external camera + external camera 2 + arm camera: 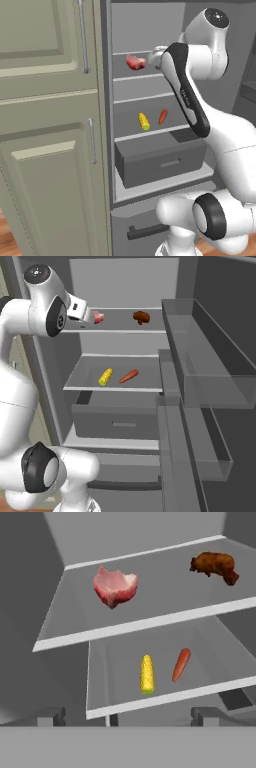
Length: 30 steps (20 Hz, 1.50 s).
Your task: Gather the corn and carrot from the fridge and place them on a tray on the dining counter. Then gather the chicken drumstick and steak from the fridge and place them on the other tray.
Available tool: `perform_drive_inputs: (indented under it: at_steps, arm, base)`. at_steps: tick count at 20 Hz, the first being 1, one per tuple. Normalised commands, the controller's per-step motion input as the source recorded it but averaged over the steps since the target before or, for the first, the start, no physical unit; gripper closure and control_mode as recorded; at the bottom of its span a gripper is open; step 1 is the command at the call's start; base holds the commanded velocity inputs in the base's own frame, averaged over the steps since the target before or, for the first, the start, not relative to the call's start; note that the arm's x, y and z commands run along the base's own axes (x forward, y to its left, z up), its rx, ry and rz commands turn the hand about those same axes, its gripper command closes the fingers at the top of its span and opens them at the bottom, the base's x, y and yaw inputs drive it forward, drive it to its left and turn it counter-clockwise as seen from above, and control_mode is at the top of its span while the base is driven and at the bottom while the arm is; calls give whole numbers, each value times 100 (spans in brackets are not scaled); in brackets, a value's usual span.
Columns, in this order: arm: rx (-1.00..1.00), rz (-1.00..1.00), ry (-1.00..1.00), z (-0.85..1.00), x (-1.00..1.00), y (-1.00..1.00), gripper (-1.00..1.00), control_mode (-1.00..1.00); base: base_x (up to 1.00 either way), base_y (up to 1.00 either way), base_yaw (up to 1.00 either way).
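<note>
I have the fingers [127, 714] spread wide with nothing between them, hovering in front of the open fridge [75, 363] at about the height of the upper shelf [150, 619].

Nearest below them, on the lower shelf [165, 698], the corn [146, 674] lies beside the carrot [181, 664], apart but close, both lengthwise toward me. I judge both light and rigid. The corn looks knobbly enough to hold; I would pinch it across its middle. The carrot is thinner and smooth, likely to roll or slip, so I would take it across the thicker half.

Farther back, on the upper shelf, the steak [115, 586] sits to the left and the chicken drumstick [215, 566] well to the right. The steak looks soft and slack; the drumstick's narrow end seems the firmer place to take.
</note>
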Motion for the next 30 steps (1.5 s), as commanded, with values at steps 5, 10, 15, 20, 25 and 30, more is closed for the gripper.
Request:
perform_drive_inputs:
  at_steps: [5, 10, 15, 20, 25, 30]
  arm:
    - [-4, 0, -7, -16, 53, 7, -100, -100]
    - [0, 0, 0, -3, 70, 17, -100, -100]
    - [0, 0, 0, -1, 75, 11, -100, -100]
    - [-1, 0, 6, -2, 67, 0, -100, -100]
    - [-3, 0, 13, -12, 56, 6, -100, -100]
    - [0, 0, 15, -18, 43, 22, -100, -100]
  base:
    - [0, 0, 0]
    - [0, 0, 0]
    - [0, 0, 0]
    - [0, 0, 0]
    - [0, 0, 0]
    - [0, 0, 0]
